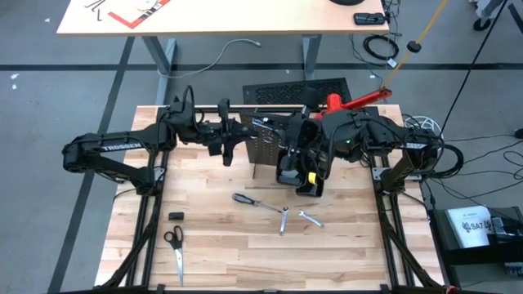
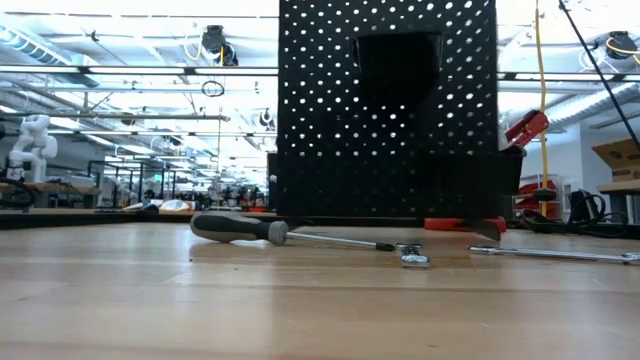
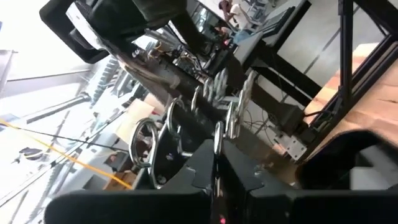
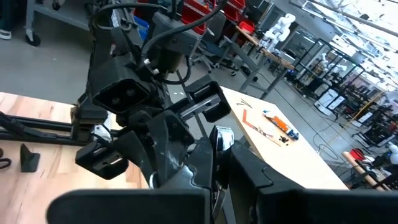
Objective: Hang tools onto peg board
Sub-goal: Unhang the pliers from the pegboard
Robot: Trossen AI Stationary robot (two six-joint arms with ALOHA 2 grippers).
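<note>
Beyond our wooden table (image 1: pixel 245 253) stretches a workshop floor with a pale desk and trailing cables. Biggest on the table are our two dark arms, meeting over the peg board (image 1: pixel 265 145), which stands upright near the far edge, mid-width. Our left gripper (image 1: pixel 226 151) hangs at the board's left end, up by its row of silver rings (image 3: pixel 214 112); our right gripper (image 1: pixel 304 175) hovers close beside the left one. Both are clenched, but we cannot tell from any view whether either one is grasping anything. Nearer the middle lie the screwdriver (image 1: pixel 256 202), then two thin wrenches (image 1: pixel 296 217) just beside its tip. We judge these tools stiff, light and slippery on bare metal; the screwdriver is best taken by its dark handle, a wrench across its flat shank. Scissors (image 1: pixel 176 249) and a small black block (image 1: pixel 176 216) sit toward the left near corner. From above, the board's bin and much of its face are hidden beneath the arms.
</note>
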